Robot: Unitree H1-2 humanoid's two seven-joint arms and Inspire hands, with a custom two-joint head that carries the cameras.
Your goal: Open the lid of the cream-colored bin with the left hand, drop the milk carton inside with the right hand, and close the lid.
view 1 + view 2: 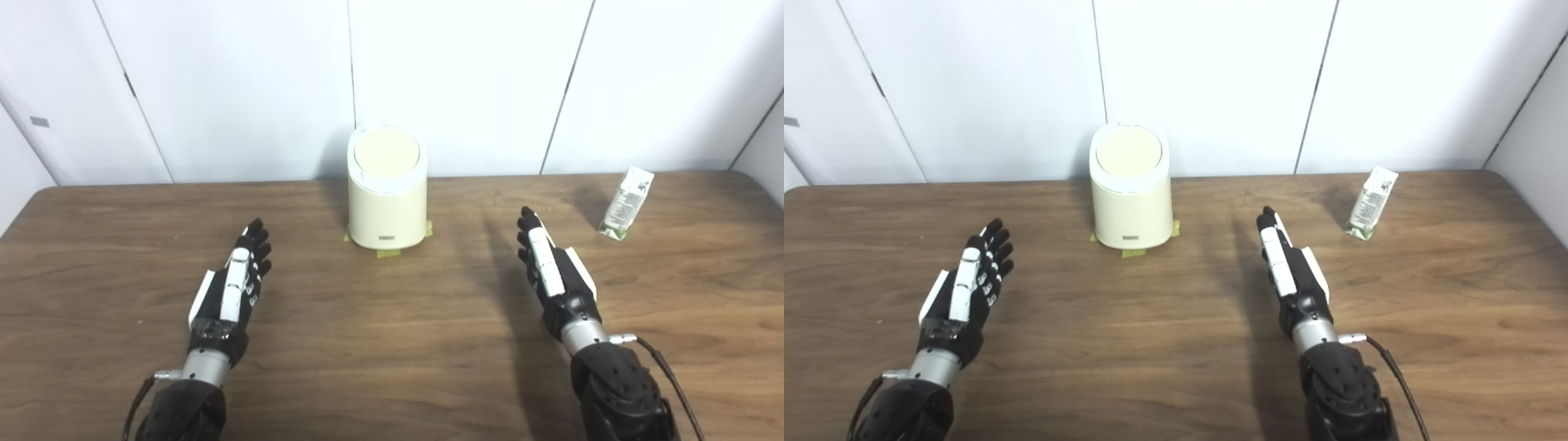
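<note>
A cream-colored bin (387,205) stands upright at the back middle of the wooden table (380,343), its round lid (386,152) shut. A white and green milk carton (626,203) stands at the back right, leaning a little. My left hand (236,285) is open and empty, fingers stretched forward, over the table to the left of and in front of the bin. My right hand (551,269) is open and empty, fingers stretched forward, between the bin and the carton and nearer to me than both.
Bits of yellow tape (388,252) mark the table at the bin's base. White wall panels (465,79) rise right behind the table's far edge. A cable (670,380) runs from my right wrist.
</note>
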